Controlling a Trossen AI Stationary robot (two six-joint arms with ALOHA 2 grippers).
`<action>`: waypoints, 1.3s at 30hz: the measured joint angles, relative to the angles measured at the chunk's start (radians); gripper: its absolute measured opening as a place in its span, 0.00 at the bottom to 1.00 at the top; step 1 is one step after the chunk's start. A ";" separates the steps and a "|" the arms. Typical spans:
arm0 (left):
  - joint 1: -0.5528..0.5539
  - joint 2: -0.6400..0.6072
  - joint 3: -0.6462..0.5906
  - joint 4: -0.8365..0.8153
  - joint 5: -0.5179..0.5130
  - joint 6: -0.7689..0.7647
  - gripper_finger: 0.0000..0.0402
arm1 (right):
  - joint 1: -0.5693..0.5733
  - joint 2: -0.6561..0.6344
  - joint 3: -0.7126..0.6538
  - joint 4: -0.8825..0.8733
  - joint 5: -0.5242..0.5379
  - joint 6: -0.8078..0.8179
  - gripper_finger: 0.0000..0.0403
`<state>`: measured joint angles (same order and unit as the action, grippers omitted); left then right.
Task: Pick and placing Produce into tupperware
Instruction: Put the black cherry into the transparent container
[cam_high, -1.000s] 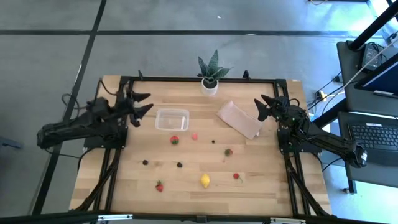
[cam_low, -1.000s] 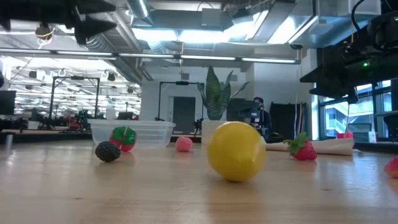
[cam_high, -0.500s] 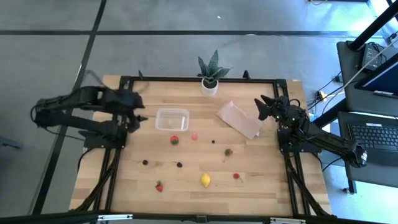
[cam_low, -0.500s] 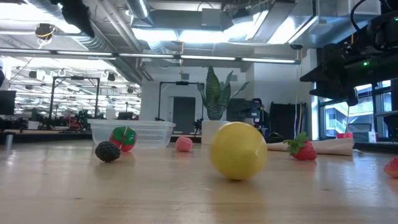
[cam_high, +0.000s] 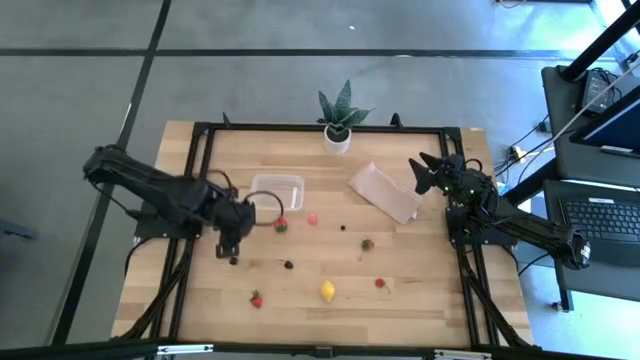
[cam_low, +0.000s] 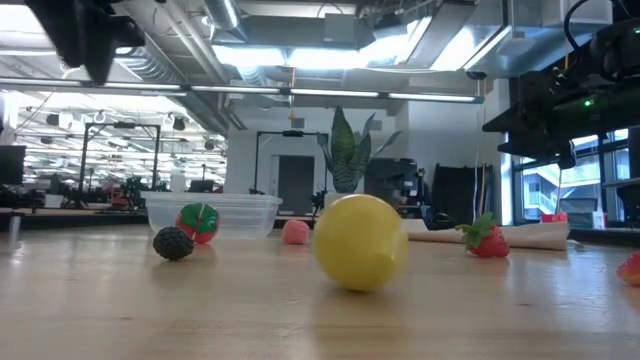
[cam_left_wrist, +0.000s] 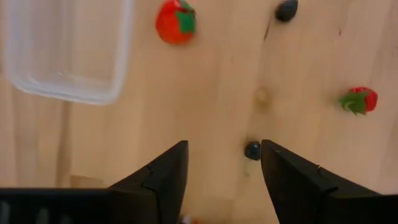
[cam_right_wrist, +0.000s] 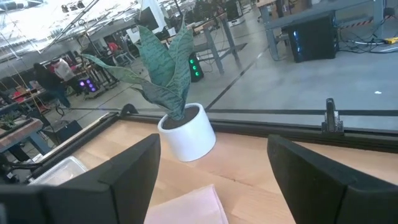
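Nothing was packed yet. Our left gripper (cam_left_wrist: 224, 163), fingers spread and empty, hung over loose produce (cam_high: 233, 261); at one to two o'clock beyond it the tupperware (cam_high: 276, 192) sat empty. Our right gripper (cam_high: 422, 172) waited open, far right.

A light wooden desk (cam_high: 400, 300) carries a clear tupperware (cam_high: 276, 190), with a tan sheet (cam_high: 384, 191) and potted plant (cam_high: 338, 120) nearby. Strawberries, dark berries, a pink piece (cam_high: 312, 219) and a yellow lemon (cam_high: 329, 290) lie scattered in front of the tupperware.
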<state>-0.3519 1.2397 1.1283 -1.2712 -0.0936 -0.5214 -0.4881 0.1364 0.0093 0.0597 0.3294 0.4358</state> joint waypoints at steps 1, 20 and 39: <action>-0.019 0.019 0.000 0.000 0.000 -0.027 0.47 | 0.000 0.000 0.000 0.000 0.000 -0.001 0.74; -0.209 0.157 -0.267 0.298 0.174 -0.761 0.46 | 0.000 0.000 0.000 -0.002 -0.018 -0.026 0.74; -0.214 0.193 -0.322 0.372 0.096 -0.802 0.46 | 0.000 0.000 0.000 -0.002 -0.018 -0.026 0.74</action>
<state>-0.5655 1.4331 0.8066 -0.8989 0.0021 -1.3231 -0.4881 0.1368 0.0093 0.0578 0.3111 0.4103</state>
